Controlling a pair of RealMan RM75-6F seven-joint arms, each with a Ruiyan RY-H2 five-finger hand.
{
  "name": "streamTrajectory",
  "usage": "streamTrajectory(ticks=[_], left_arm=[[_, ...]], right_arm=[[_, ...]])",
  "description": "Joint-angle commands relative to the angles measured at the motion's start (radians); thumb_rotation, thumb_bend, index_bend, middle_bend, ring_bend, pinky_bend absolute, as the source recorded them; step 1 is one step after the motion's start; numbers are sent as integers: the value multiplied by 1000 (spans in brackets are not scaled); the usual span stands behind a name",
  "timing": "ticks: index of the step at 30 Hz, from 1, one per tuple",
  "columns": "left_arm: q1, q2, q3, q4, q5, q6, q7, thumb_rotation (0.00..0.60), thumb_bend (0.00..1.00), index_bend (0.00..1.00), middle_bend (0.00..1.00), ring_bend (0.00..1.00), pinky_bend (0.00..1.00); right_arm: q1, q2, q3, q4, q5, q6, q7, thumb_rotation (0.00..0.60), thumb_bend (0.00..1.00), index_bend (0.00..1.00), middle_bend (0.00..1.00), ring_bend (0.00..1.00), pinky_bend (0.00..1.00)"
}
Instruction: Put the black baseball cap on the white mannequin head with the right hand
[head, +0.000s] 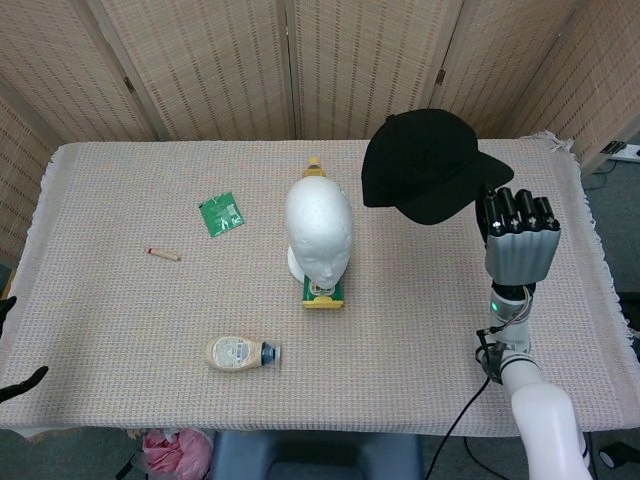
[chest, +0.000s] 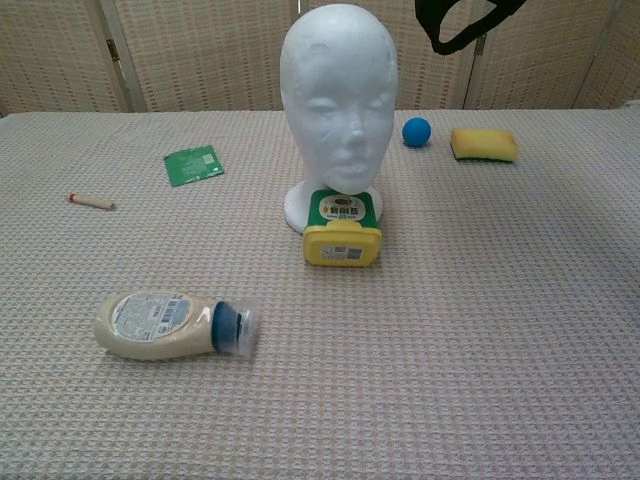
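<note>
The white mannequin head (head: 317, 230) stands upright at mid-table, facing the front edge; in the chest view the mannequin head (chest: 337, 100) is bare. My right hand (head: 518, 238) holds the black baseball cap (head: 428, 165) by its brim, lifted high to the right of the head. Only the cap's lower edge (chest: 462, 20) shows at the top of the chest view, above and right of the head. At the lower left edge of the head view, just the dark fingertips of my left hand (head: 20, 383) show, off the table.
A yellow-green bottle (chest: 342, 228) lies against the mannequin's base. A mayonnaise bottle (chest: 172, 324) lies front left. A green packet (chest: 194, 164) and a small stick (chest: 90, 201) lie on the left. A blue ball (chest: 416, 131) and yellow sponge (chest: 484, 144) sit back right.
</note>
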Motion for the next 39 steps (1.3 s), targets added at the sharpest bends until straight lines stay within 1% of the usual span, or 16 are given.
streamTrajectory(ticks=[1,5,13,17,24,28,32,37,39], left_arm=[[-10,18,-5,10,-18,-31,-59,600,162,0,0,0,145],[-14,34,-6,24,-29,-52,-122,600,163,0,0,0,145],[-41,53,-13,75,-71,-138,-228,600,162,0,0,0,145],[-57,57,-16,102,-89,-180,-262,600,163,0,0,0,145],[-62,65,-20,118,-97,-197,-316,600,163,0,0,0,145],[-66,62,-22,121,-103,-204,-304,600,162,0,0,0,145],[-60,63,-21,109,-100,-190,-294,600,162,0,0,0,145],[-52,63,-14,88,-76,-160,-267,600,163,0,0,0,145],[-49,64,-14,83,-71,-151,-262,600,163,0,0,0,145]], right_arm=[[57,-4,18,-11,12,-44,-47,600,635,905,793,755,918],[111,-28,29,-6,21,-101,-82,600,635,904,793,755,918],[232,-105,54,36,52,-260,-115,600,635,904,792,754,918],[292,-134,77,52,73,-285,-100,600,635,904,792,755,919],[350,-165,83,74,87,-351,-103,600,635,904,789,754,919],[349,-185,68,80,75,-323,-80,600,635,904,788,755,926],[325,-197,45,77,56,-264,-56,600,635,904,788,756,930],[288,-221,3,58,16,-171,-37,600,635,904,788,756,932],[271,-235,-21,51,-7,-131,-42,600,635,904,787,756,932]])
